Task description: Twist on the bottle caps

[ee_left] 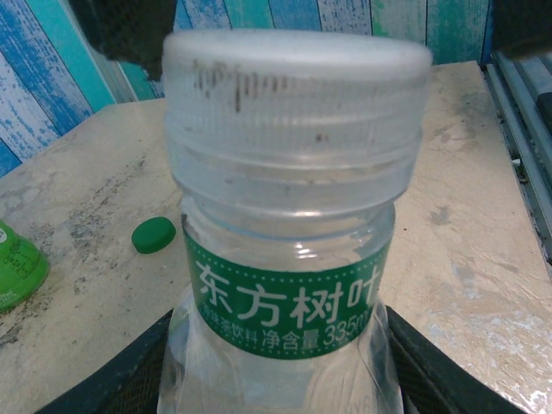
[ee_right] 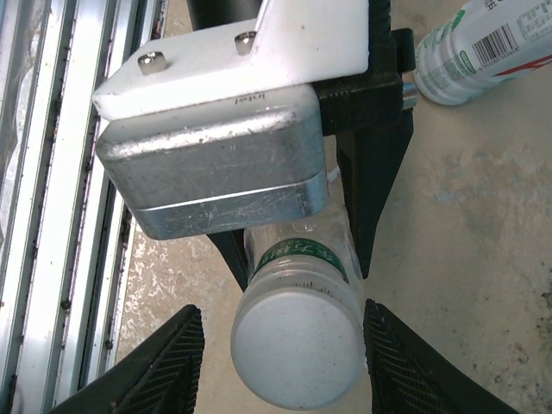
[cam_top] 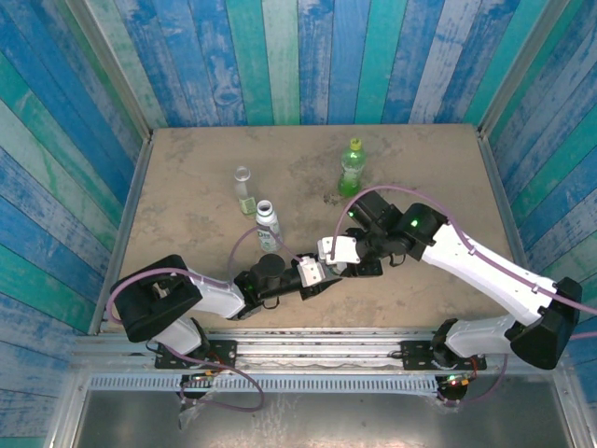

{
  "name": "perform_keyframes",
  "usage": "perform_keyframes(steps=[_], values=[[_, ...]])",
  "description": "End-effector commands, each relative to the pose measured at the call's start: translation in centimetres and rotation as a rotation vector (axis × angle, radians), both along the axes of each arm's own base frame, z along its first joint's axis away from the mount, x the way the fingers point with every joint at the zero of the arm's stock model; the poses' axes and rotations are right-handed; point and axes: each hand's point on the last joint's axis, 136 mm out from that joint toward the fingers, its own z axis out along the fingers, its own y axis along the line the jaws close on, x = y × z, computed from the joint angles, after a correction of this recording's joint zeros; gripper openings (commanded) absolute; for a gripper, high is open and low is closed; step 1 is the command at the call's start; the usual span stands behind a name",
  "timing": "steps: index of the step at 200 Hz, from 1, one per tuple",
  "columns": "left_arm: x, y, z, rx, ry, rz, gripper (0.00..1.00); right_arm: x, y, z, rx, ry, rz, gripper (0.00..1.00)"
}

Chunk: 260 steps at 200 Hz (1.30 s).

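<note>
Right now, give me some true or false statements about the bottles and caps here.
The left gripper clamps a clear bottle with a green label. True.
That bottle has no cap. False: a white cap sits on its neck.
A dark green cap lies loose on the table. True.
The green bottle lies on its side. False: it stands upright.
The right gripper is far from the white cap. False: its jaws stand either side of it.
</note>
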Motion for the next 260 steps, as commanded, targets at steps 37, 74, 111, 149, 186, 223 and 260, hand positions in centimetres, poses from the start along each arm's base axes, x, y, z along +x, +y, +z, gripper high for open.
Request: perform_keyframes(steps=[37, 74, 111, 149, 186, 223, 260], values=[[0.1, -0.2, 2.5, -0.075, -0.02, 0.006, 0.53, 0.2, -0.9, -1.2, -0.071, -0.023, 0.015, 0.44], [0.1, -0.1, 3.0, -0.09, -0.023, 0.011, 0.52, 0.3, -0.9, -1.4, -0.078, -0.025, 0.013, 0.47], [0.1, -0.1, 3.1, -0.089, -0.022, 0.012, 0.52, 0.3, -0.8, -1.1, -0.067, -0.03, 0.001, 0.42], [0.9, 0.2, 3.7, -0.114, -0.02, 0.062, 0.52, 1.0, -0.2, -0.6, -0.022, 0.002, -0.133, 0.32], [2.4, -0.1, 4.8, -0.135, -0.025, 0.128, 0.52, 5.1, -1.2, -0.4, 0.091, 0.015, -0.733, 0.19], [2.5, -0.3, 4.7, -0.133, -0.019, 0.125, 0.52, 5.1, -2.0, -0.3, 0.232, 0.226, -1.208, 0.18], [2.1, -0.1, 4.2, -0.105, -0.032, 0.113, 0.52, 3.3, -2.3, -0.1, 0.15, 0.133, -0.886, 0.46]])
